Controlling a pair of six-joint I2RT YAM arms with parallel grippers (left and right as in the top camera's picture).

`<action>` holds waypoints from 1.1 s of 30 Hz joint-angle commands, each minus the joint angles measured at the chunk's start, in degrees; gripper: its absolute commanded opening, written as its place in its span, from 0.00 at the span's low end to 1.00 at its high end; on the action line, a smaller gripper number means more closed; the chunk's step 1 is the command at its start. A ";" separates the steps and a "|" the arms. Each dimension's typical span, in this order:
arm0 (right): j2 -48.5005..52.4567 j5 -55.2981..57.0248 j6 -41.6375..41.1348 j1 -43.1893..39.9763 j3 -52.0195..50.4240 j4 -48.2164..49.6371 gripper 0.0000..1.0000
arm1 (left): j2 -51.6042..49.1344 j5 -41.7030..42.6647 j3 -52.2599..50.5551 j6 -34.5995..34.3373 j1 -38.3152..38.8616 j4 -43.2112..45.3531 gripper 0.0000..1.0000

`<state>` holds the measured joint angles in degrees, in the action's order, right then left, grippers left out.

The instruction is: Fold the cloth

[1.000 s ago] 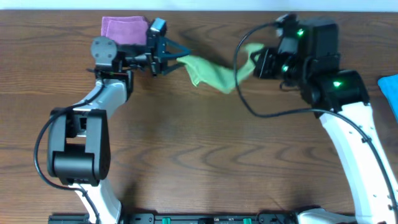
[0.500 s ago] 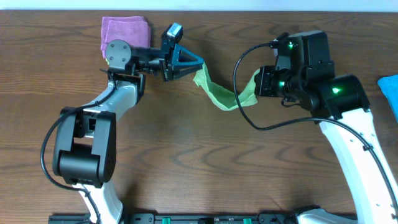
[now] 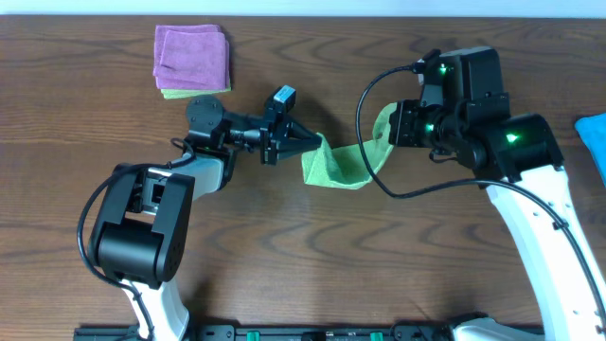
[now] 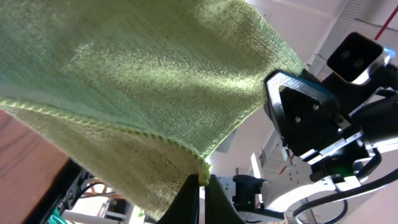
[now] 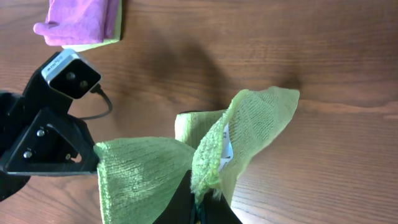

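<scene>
Green stands out against the brown wood: the green cloth (image 3: 339, 166) hangs in a shallow sling over the middle of the table (image 3: 284, 275), with one end in each gripper. The left gripper (image 3: 312, 147) has its jaws pressed together on the cloth's left corner. Its own camera shows the hemmed edge pinched right at the tips, with the fabric spreading up and away from them. The right gripper (image 3: 393, 128) is clamped on the opposite end. From its wrist view the cloth bunches up out of the closed tips at the bottom of the picture.

What matters from where I stand is the line between the two grips. The cloth's long axis runs left to right, from one gripper to the other. The right end is held a little nearer the far edge of the table than the left. The slack between them bellies toward the near side and seems to touch the wood, though I can't tell how much of it actually rests there.

The left gripper sits closer to that low middle part, so I'd judge it better placed to lay its end down flat. The fold likely depends on bringing the two held ends together along that axis. A folded purple cloth (image 3: 192, 59) lies well apart, near the far left corner.
</scene>
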<state>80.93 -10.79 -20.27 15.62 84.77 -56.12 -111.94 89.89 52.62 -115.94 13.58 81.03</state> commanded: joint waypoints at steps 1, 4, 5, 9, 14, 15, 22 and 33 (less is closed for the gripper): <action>-0.94 1.44 1.84 0.17 0.35 0.39 0.02 | 0.74 0.63 0.24 -3.48 -0.55 -0.07 0.06; -0.94 6.82 2.75 0.17 0.35 3.52 0.02 | 0.74 0.63 1.22 -3.41 -2.82 -0.83 0.06; -0.87 7.93 2.78 0.15 0.33 5.25 0.02 | 0.74 0.63 1.70 -3.39 -3.69 -0.83 0.06; -0.26 8.46 4.26 0.17 0.26 16.48 0.02 | 0.74 -0.02 4.76 -2.34 -7.43 -0.90 0.06; 0.81 5.44 4.20 0.37 0.26 17.53 0.02 | 0.74 0.66 6.84 -3.30 -8.63 -0.61 0.06; 0.76 5.09 4.20 0.63 0.26 15.39 0.02 | 0.74 0.66 6.82 -3.45 -8.04 -0.28 0.06; -0.15 4.76 2.82 1.77 0.26 4.09 0.02 | 2.40 0.70 6.34 -3.48 -6.80 -0.02 0.06; -0.98 9.25 2.69 1.70 -4.44 -5.18 0.02 | 5.86 0.68 -12.79 -3.43 -6.05 4.96 0.06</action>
<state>80.93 -2.94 -17.34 16.80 83.29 -60.64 -107.24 89.76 43.83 -115.94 7.55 84.64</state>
